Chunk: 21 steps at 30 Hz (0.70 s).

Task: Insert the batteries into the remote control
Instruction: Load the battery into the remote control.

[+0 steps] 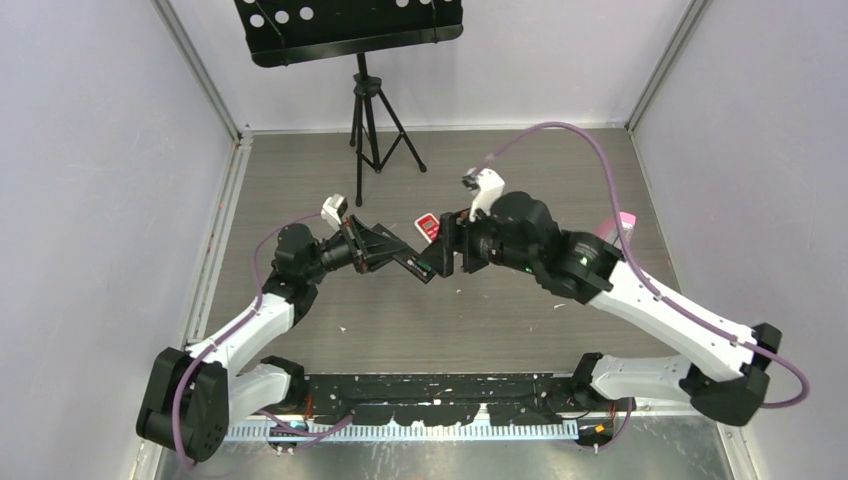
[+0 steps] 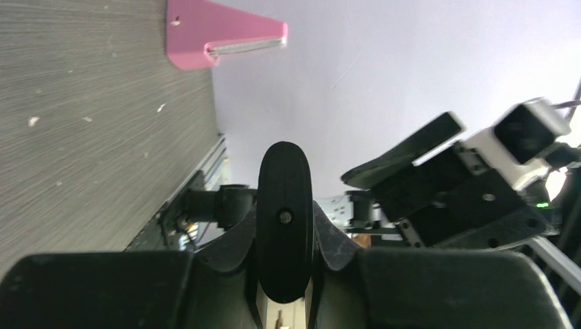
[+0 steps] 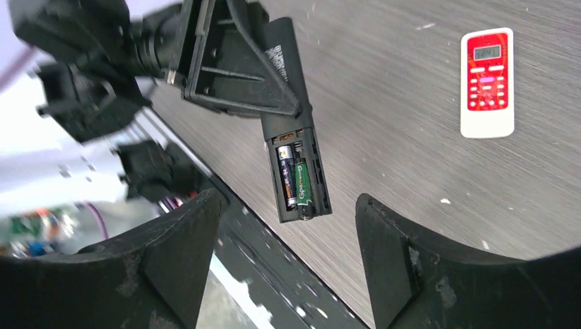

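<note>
My left gripper (image 1: 383,250) is shut on a black remote (image 1: 418,264) and holds it above the table. In the left wrist view the remote (image 2: 284,219) shows end-on between the jaws. In the right wrist view the remote (image 3: 286,82) has its battery bay open. A dark battery (image 3: 286,177) and a green battery (image 3: 302,181) lie side by side in the bay. My right gripper (image 3: 288,240) is open and empty, its fingers on either side of the remote's bay end and clear of it. The orange battery and the other dark battery are out of view.
A red and white remote (image 3: 487,82) lies flat on the table behind the grippers (image 1: 428,226). A pink object (image 1: 620,224) sits by the right wall. A black music stand on a tripod (image 1: 372,110) stands at the back.
</note>
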Each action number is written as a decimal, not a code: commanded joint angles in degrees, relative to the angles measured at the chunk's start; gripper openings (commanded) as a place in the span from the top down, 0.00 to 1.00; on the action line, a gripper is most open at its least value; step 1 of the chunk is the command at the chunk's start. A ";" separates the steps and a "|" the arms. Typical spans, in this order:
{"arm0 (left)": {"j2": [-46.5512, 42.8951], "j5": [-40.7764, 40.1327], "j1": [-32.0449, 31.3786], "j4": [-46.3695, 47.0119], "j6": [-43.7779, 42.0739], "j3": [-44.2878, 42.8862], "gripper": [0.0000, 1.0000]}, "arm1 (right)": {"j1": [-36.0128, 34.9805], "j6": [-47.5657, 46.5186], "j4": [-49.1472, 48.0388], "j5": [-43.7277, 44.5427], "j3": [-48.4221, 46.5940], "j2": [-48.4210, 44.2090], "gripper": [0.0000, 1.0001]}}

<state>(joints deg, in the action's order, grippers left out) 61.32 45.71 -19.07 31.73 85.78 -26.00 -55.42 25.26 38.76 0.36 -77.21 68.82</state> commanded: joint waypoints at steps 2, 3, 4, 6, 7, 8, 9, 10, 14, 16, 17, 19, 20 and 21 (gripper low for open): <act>-1.46 -4.80 -0.18 12.81 13.07 0.33 1.00 | -0.04 21.65 -29.76 10.05 14.29 -8.69 0.22; -1.63 -5.19 -0.18 13.12 14.38 0.26 1.00 | -0.04 23.97 -32.89 10.59 16.92 -9.38 0.22; -1.78 -5.82 -0.18 13.58 15.63 0.13 1.00 | -0.04 26.14 -35.19 11.14 18.25 -9.70 0.22; -2.11 -6.46 -0.22 13.98 16.93 -0.17 1.00 | -0.04 29.81 -40.22 11.17 20.73 -10.03 0.22; -2.32 -6.85 -0.18 14.13 17.42 -0.19 1.00 | -0.04 31.35 -42.70 11.18 21.99 -10.14 0.22; -2.48 -7.06 -0.18 14.14 17.68 -0.31 1.00 | -0.04 32.76 -44.92 11.19 23.16 -10.30 0.22; -2.66 -7.26 -0.18 14.04 17.83 -0.43 1.00 | -0.04 34.07 -46.75 11.50 24.29 -10.55 0.22; -2.70 -7.42 -0.18 14.12 18.37 -0.39 1.00 | -0.04 35.43 -48.65 11.81 25.48 -10.81 0.22; -2.95 -8.07 -0.18 15.78 19.64 0.07 1.00 | -0.04 40.17 -55.47 13.07 29.73 -11.16 0.25; -3.09 -8.02 -0.21 16.07 19.76 0.07 1.00 | -0.04 41.70 -57.35 13.60 30.99 -11.14 0.29; -3.23 -8.15 -0.20 16.17 19.84 0.14 1.00 | -0.04 42.31 -58.49 13.67 31.64 -11.08 0.33; -3.42 -8.18 -0.18 16.17 19.73 0.22 1.00 | -0.04 43.37 -61.00 13.73 32.98 -11.07 0.43; -3.48 -8.37 -0.18 16.21 19.75 0.36 1.00 | -0.04 43.60 -62.50 13.56 33.56 -11.11 0.46; -3.50 -8.35 -0.18 16.24 19.76 0.42 1.00 | -0.04 43.64 -63.21 13.37 33.82 -11.08 0.49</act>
<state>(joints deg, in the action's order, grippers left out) 59.33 38.28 -19.07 43.77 104.68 -25.80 -55.40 65.17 -14.00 11.44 -44.66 59.27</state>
